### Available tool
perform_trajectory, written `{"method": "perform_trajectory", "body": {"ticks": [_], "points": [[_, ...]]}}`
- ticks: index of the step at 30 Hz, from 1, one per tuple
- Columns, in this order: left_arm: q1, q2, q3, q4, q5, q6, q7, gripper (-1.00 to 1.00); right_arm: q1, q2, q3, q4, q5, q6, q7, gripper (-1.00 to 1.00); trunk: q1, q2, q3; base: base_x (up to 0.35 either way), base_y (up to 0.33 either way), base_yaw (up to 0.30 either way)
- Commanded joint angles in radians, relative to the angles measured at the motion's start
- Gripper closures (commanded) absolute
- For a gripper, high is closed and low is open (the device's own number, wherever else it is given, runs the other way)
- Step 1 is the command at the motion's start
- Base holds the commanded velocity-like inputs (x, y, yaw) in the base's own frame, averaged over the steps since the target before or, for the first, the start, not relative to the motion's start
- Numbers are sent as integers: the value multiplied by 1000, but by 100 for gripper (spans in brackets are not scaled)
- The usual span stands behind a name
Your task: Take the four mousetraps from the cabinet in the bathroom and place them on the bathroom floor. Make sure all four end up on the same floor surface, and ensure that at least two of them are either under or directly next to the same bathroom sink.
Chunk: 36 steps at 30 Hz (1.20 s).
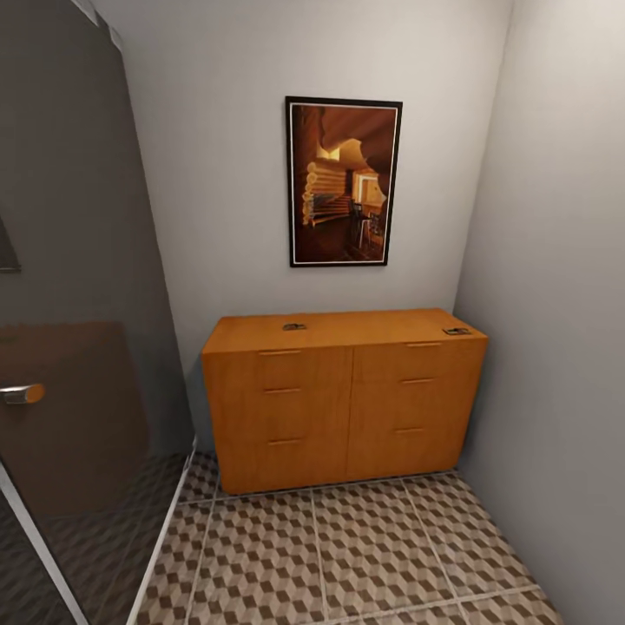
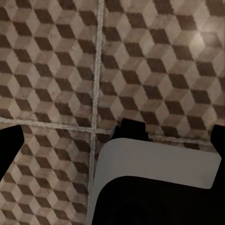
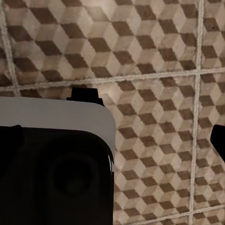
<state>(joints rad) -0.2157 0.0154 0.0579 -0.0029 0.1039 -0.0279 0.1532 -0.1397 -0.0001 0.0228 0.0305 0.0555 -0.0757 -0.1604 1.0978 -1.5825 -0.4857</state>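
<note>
While we face the bathroom floor close ahead, the cabinet stands beyond with two mousetraps on top: approach underway, then reaching. Wrist views add only floor tiles and our own base; our fingers are wide apart.

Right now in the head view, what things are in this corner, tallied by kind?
Mousetraps on the cabinet top: 2, one near the middle, one at the right end
Cabinet: 1
Framed picture on the wall: 1
Door handle at the left: 1
Total: 5
</note>
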Motion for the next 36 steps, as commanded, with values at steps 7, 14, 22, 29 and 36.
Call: {"method": "perform_trajectory", "body": {"ticks": [7,14,22,29,36], "points": [[-1,-1,5,0,8,-3,0,-100,-1,0,2,3,6,-4,-4,-100,0,-1,-1,26,-6,0],[-1,-2,5,1,8,-2,0,-100,-1,0,2,3,7,-4,-4,-100,0,-1,-1,150,-107,0],[-1,-2,5,1,8,-1,0,-100,-1,0,2,3,7,-4,-4,-100,0,-1,-1,227,-171,0],[-1,-1,5,1,8,-1,0,-100,-1,0,2,3,7,-4,-3,-100,0,-1,-1,236,-178,0],[0,0,5,0,8,-2,0,-100,-1,-1,2,3,7,-4,-3,-100,0,-1,-1,237,-179,0]]}}
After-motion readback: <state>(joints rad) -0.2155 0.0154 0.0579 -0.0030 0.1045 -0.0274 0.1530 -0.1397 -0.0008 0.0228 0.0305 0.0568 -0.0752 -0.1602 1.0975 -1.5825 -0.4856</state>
